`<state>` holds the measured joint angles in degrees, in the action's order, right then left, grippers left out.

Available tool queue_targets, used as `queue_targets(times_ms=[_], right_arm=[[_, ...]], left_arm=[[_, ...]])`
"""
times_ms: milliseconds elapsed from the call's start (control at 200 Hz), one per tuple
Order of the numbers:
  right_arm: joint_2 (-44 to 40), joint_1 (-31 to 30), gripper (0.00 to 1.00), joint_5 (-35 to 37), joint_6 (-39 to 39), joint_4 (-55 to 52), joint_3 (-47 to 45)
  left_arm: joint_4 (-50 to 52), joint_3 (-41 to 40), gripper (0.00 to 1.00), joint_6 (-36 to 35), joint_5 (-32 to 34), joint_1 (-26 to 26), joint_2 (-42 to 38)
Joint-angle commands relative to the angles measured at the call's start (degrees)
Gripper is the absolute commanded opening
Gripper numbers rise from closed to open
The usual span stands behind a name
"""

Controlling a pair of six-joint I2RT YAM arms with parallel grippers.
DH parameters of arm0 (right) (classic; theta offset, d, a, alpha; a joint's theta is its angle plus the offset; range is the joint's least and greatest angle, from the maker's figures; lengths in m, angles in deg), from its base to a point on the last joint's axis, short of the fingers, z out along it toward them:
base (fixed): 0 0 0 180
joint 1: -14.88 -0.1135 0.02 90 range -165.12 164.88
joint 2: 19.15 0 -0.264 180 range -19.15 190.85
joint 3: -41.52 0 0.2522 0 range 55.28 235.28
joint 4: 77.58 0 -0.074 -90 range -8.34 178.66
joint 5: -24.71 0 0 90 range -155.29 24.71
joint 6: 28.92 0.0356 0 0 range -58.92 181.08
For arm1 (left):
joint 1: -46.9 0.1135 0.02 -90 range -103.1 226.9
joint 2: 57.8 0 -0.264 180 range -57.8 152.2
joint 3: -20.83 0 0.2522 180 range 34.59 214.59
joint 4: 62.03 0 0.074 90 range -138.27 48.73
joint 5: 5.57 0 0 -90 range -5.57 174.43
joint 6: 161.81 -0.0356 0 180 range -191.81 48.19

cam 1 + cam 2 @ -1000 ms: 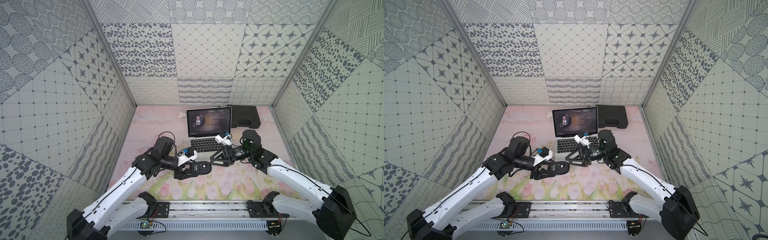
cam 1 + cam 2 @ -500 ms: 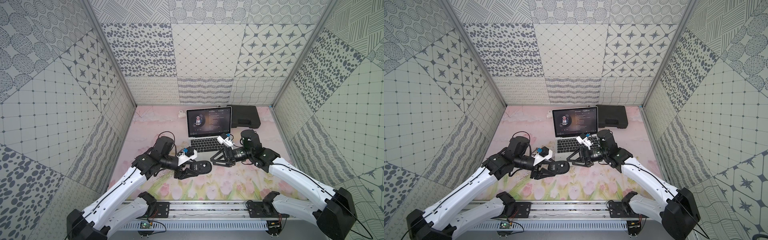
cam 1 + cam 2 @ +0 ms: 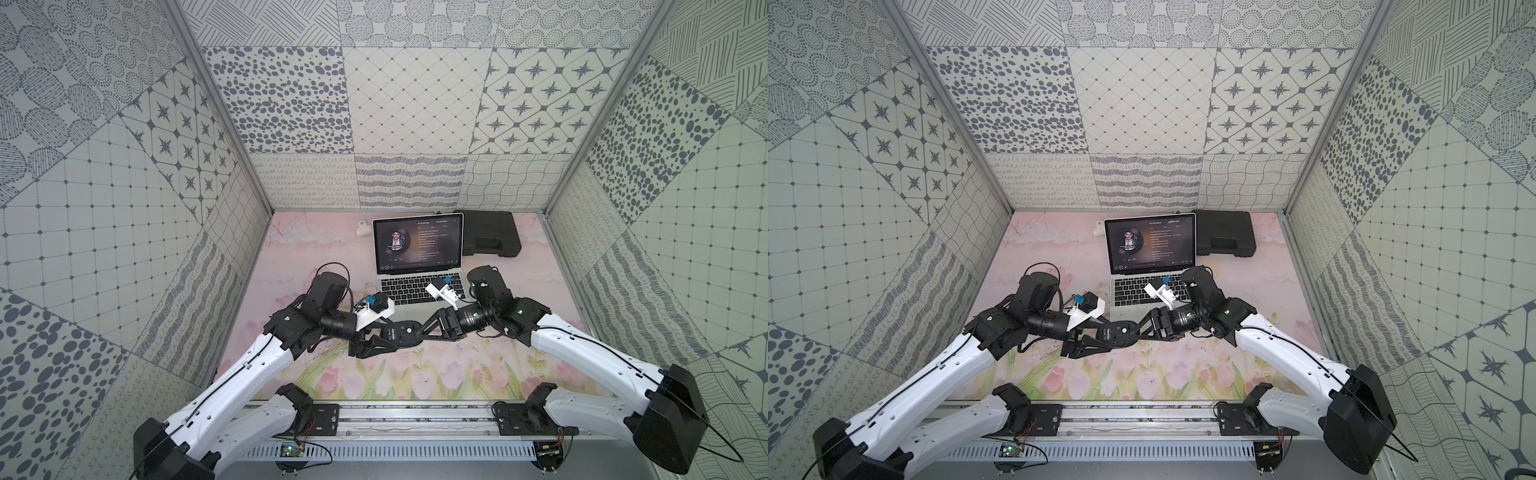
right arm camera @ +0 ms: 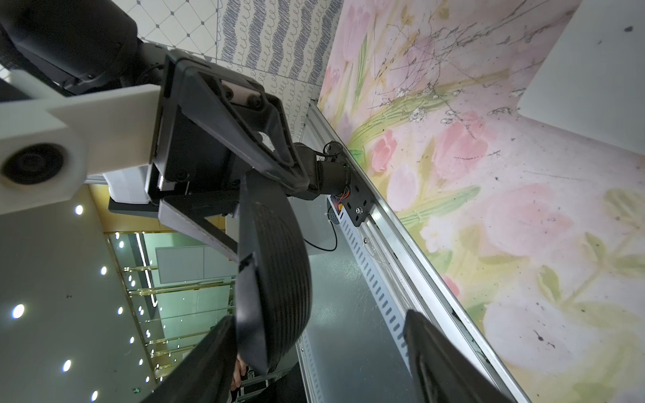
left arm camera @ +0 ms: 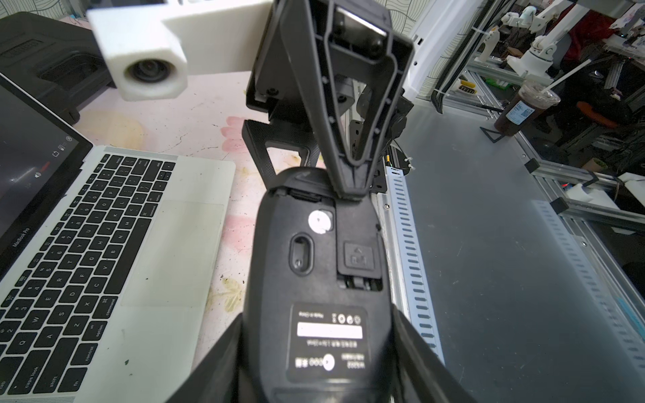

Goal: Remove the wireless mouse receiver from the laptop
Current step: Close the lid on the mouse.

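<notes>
Both arms reach in low from the front rail [image 3: 415, 419] and bend toward each other, wrists nearly level, so the two tools meet tip to tip above the flowered table [image 3: 415, 374]. The left tool [image 5: 317, 314] is closed on the sides of a black mouse [image 5: 321, 244]. It holds the mouse off the table with the underside turned up (label and battery hatch showing). The right tool [image 4: 317, 317] faces it with its jaws apart around the mouse's far end. One finger [image 5: 349, 181] touches the underside beside a small slot [image 5: 305, 196], and the other stands clear of the domed back. The receiver is too small to make out in any view, and I cannot tell whether it sits in that slot. Just behind the tools the laptop [image 3: 419, 291] stands open in the middle of the table, its screen lit. Behind its right side lies a black case [image 3: 490, 237], shut, its contents hidden. A small white piece [image 3: 362, 227] lies near the back wall.
</notes>
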<state>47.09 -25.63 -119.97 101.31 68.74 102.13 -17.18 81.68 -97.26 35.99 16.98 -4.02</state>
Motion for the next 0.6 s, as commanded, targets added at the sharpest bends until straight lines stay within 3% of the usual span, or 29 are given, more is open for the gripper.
queue_targets(times_ms=[0, 270, 595], right_arm=[[1.0, -0.5, 0.75, 0.3, -0.3, 3.2, 1.9], [2.6, -2.2, 0.59, 0.3, 0.1, 4.0, 3.3], [4.5, -3.9, 0.49, 0.8, 0.8, 5.8, 3.7]], left_arm=[[-2.3, 0.9, 0.00, 0.6, -3.5, 1.1, 0.5], [-2.5, 1.0, 0.00, 0.8, -3.4, 1.1, 0.4], [-3.0, 0.9, 0.00, 1.4, -3.5, 1.1, 0.4]])
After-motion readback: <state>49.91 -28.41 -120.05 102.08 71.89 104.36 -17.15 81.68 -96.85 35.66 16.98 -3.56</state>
